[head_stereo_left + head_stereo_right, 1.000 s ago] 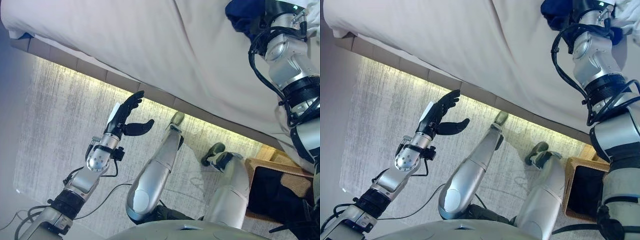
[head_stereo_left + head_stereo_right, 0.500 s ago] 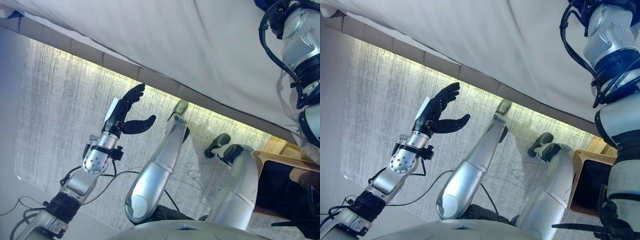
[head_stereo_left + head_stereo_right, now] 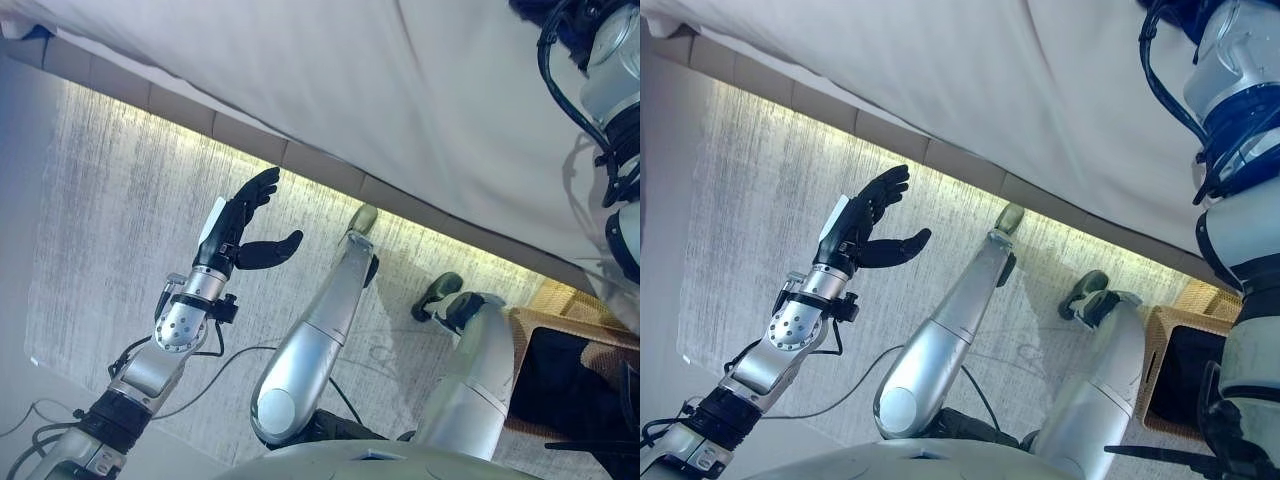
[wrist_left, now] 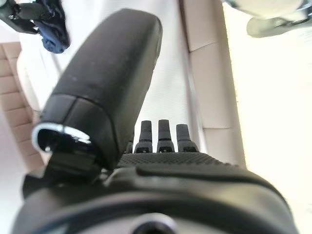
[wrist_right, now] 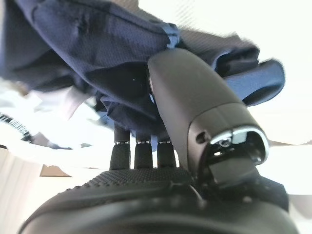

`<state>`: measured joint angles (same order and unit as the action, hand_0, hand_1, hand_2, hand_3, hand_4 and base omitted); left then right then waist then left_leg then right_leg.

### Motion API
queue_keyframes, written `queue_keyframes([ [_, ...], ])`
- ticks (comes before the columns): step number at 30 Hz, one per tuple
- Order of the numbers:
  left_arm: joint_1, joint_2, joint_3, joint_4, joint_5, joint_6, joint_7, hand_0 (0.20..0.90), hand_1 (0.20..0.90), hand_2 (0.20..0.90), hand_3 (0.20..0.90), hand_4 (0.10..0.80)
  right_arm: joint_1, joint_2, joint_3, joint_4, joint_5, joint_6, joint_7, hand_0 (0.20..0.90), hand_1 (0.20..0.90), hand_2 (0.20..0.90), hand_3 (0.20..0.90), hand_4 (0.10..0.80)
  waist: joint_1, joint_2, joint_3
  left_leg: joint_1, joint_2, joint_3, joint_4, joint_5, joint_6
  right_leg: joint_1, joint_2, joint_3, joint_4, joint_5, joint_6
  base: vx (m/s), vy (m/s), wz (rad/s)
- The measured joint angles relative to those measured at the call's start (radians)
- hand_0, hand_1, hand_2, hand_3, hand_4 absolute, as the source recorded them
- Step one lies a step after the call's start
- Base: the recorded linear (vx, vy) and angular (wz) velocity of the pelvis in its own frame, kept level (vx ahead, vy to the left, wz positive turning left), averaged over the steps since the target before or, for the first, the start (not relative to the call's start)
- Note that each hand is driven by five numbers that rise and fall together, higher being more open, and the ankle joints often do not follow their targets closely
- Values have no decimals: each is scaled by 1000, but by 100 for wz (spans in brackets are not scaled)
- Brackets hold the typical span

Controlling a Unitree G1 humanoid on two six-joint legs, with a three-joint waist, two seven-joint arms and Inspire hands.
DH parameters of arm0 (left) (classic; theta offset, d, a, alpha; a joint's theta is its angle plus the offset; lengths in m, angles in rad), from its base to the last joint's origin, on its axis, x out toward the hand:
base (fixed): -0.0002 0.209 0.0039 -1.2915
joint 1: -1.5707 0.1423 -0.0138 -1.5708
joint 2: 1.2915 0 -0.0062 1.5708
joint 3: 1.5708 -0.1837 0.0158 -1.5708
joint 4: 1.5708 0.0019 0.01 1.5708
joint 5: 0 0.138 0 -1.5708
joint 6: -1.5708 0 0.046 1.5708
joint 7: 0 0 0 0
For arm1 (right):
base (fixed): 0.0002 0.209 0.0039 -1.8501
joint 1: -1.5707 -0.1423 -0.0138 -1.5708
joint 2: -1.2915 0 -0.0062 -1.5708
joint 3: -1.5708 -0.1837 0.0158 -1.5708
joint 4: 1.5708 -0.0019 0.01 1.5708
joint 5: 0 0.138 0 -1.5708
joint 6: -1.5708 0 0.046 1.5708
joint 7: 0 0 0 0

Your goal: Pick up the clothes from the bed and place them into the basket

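Grip check first: my right hand (image 5: pixel 161 161) is up on the bed (image 3: pixel 420 110), thumb and fingers curled into the navy garment (image 5: pixel 97 53), which bunches over them, so I read it as pinched (head views cut the hand off at the top right corner, only the arm shows). To do this step well I want the pinch kept tight on a thick fold, the cloth lifted clear of the bed before swinging, then carried over the bed's near edge to the basket (image 3: pixel 1180 375) standing on the floor by the bed's near right end, dropping only once over its opening. My left hand (image 3: pixel 240 225) is off the bed over the rug (image 3: pixel 110 220), fingers straight, thumb out, holding nothing. Versus a second ago: the whole view has shifted (camera move), so the garment that showed at the top right is nearly out of frame; left hand looks the same.
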<state>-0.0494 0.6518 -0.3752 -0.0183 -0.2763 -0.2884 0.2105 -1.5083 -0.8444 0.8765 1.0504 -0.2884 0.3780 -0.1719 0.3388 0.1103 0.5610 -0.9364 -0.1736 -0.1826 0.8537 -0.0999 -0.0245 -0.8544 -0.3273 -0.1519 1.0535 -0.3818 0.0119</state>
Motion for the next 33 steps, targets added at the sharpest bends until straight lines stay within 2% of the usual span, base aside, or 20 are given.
queue_keyframes([
  [4,-2,4,1,3,-2,14,-2,900,900,900,900,800,49,0,-46,-5,72,-27,-30,300,300,300,200,100,-23,0,0,110,2,14,-48,-3,14,106,1,4,-53,3,5,49,9,-7],
  [7,-12,-4,4,26,-9,55,-19,900,900,900,900,800,104,-1,-98,-29,150,-56,-34,300,300,300,200,100,-37,0,0,253,17,34,-113,-6,14,242,0,2,-125,24,33,71,8,-17],
  [9,-13,-11,5,37,-9,71,-21,900,900,900,900,800,136,-1,-127,-55,174,-69,-40,300,300,300,200,100,-42,-1,0,330,19,41,-155,-6,15,313,2,2,-164,28,39,63,24,-17],
  [11,-18,-16,6,39,-9,88,-22,900,900,900,900,800,143,-1,-165,-63,203,-78,-44,300,300,300,200,100,-47,-2,0,416,35,50,-204,-5,14,392,10,-1,-218,38,47,115,26,-23],
  [17,-54,-45,17,43,-9,148,-24,900,900,900,900,800,146,-9,-243,-65,309,-99,-38,300,300,300,200,100,-61,-5,-3,595,72,52,-339,19,2,564,42,-29,-362,90,42,65,8,-14],
  [19,-65,-53,18,49,-8,163,-26,900,900,900,900,800,146,-18,-254,-67,331,-105,-36,300,300,300,200,100,-65,-6,-3,638,81,53,-382,29,-1,606,46,-59,-402,102,45,110,-9,-12],
  [21,-86,-56,19,72,-7,183,-34,900,900,900,900,800,153,-22,-300,-71,395,-112,-21,300,300,300,200,100,-72,-8,-4,721,103,54,-454,43,-1,689,68,-68,-484,130,48,166,-8,-13],
  [24,-91,-53,20,78,-4,209,-40,900,900,900,900,800,173,-26,-355,-81,458,-114,-10,300,300,300,200,100,-83,-29,-29,806,108,57,-529,54,0,776,82,-75,-569,143,52,124,-1,-7],
  [25,-89,-54,20,87,-1,210,-41,900,900,900,900,800,183,-26,-371,-88,480,-117,-9,300,300,300,200,100,-89,-54,-74,805,112,58,-557,59,-2,772,88,-76,-595,147,56,63,1,-8],
  [28,-112,-56,20,122,1,224,-47,900,900,900,900,800,182,-39,-416,-134,541,-145,8,300,300,300,200,100,-106,-83,-106,871,123,65,-616,75,-5,842,107,-77,-674,174,56,89,-10,-14],
  [30,-112,-57,19,147,2,223,-47,900,900,900,900,800,183,-39,-429,-148,571,-157,11,300,300,300,200,100,-119,-98,-146,874,127,69,-634,75,-5,852,114,-77,-710,184,62,42,-19,-6],
  [31,-113,-59,20,166,2,224,-46,900,900,900,900,800,183,-40,-432,-163,591,-166,10,300,300,300,200,100,-129,-105,-168,880,139,75,-648,75,-5,862,122,-74,-741,199,61,31,-18,-22],
  [33,-114,-64,20,196,2,224,-47,900,900,900,900,800,184,-42,-440,-214,633,-174,11,300,300,300,200,100,-142,-112,-180,925,143,89,-685,84,-5,919,138,-69,-820,231,66,16,-7,-22],
])
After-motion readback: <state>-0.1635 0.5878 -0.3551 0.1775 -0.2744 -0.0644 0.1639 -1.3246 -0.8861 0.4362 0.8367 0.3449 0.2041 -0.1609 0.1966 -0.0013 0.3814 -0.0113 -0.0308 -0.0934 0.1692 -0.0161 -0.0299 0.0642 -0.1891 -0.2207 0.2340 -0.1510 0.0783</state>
